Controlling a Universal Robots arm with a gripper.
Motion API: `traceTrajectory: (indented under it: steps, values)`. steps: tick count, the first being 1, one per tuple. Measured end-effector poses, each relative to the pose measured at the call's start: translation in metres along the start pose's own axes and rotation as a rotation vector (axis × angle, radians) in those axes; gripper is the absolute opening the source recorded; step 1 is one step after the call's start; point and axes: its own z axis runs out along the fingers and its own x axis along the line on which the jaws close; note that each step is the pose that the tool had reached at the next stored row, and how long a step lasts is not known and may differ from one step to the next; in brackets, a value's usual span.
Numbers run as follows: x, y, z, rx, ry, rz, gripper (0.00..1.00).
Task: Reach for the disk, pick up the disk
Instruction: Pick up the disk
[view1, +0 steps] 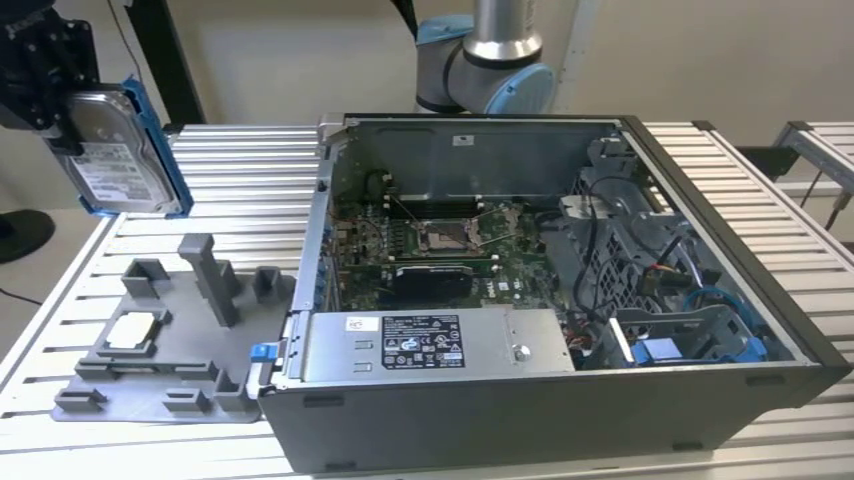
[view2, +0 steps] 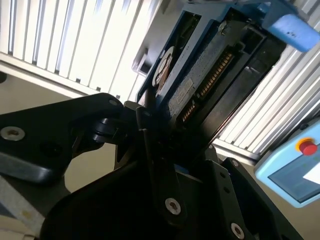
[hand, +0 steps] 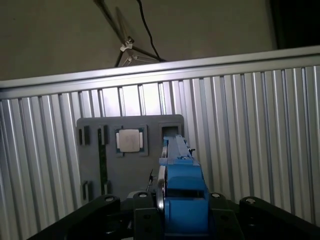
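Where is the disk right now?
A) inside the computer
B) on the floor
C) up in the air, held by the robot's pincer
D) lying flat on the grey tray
C: in the exterior view the pincer is shut on the disk and holds it in the air above the grey tray, not touching it.

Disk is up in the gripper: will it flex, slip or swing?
Probably stiff: the disk is a flat, blue-framed metal slab. Likely heavy for its size. It hangs mostly below the gripper, clamped near one end, so a jolt might pivot it.
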Motion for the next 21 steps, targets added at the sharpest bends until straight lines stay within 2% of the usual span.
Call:
traceTrajectory:
  steps: [9,21]
  values:
    - [0.0,0.0003,-0.0152,0.0001,0.0002,0.0,0.0]
    - [-0.0001,0.0005,-0.0291,0.0002,0.0018,0.0,0.0]
